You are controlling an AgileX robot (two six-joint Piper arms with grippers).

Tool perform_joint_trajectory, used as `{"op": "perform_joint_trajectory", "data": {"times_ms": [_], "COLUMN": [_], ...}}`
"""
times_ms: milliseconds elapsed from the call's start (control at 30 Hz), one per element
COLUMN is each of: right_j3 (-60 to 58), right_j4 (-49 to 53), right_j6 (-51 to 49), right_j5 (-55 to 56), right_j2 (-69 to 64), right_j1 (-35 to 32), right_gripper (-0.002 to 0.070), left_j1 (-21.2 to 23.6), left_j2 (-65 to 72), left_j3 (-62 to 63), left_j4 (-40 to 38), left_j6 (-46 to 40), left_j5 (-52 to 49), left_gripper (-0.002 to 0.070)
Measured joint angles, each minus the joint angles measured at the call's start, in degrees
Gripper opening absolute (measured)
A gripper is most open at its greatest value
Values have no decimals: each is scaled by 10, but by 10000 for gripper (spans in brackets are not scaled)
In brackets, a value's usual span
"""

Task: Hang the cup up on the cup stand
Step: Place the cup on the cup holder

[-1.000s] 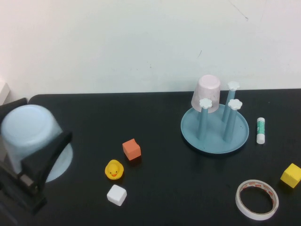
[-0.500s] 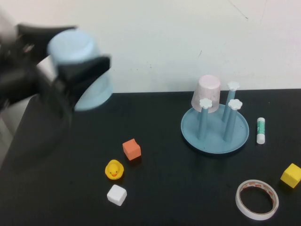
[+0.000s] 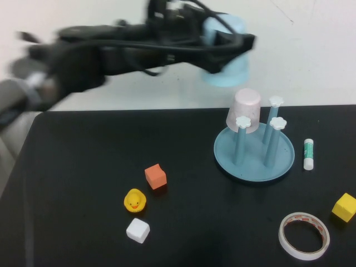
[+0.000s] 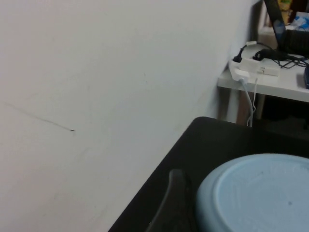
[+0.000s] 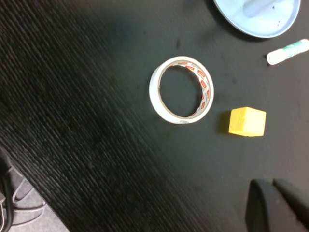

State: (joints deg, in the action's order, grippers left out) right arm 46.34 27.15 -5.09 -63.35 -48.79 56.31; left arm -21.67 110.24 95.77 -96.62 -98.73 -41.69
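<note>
The cup (image 3: 226, 53) is held in the air, upside down, above and just left of the cup stand (image 3: 254, 151), clamped in the left hand (image 3: 222, 44). The left arm is stretched across from the left, high over the tabletop (image 3: 83, 183). The right hand (image 5: 277, 205) is seen closed, holding nothing, near the yellow block (image 5: 247, 122).

Light blue cup (image 3: 227, 47) airborne, upside down, above round blue cup stand (image 3: 254, 150) on table.
</note>
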Motion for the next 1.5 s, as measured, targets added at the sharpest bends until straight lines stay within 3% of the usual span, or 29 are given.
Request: {"op": "perform_joint_trajectory", "data": {"times_ms": [233,567,1500], "right_j3": [0,0,0], "right_j4": [0,0,0], "right_j6": [0,0,-2], "right_j5": [0,0,0], "right_j2": [0,0,0], "right_j1": [0,0,0], "right_gripper": [0,-1,-1], "left_j1": [-54,-105,-149], "left_j2": [193,352,434], "left_j3": [221,442,474], "left_j4": [1,-5,-11], "left_j6": [2,-17,3], "left_j5": [33,207,265], "left_gripper": [559,559,556]}}
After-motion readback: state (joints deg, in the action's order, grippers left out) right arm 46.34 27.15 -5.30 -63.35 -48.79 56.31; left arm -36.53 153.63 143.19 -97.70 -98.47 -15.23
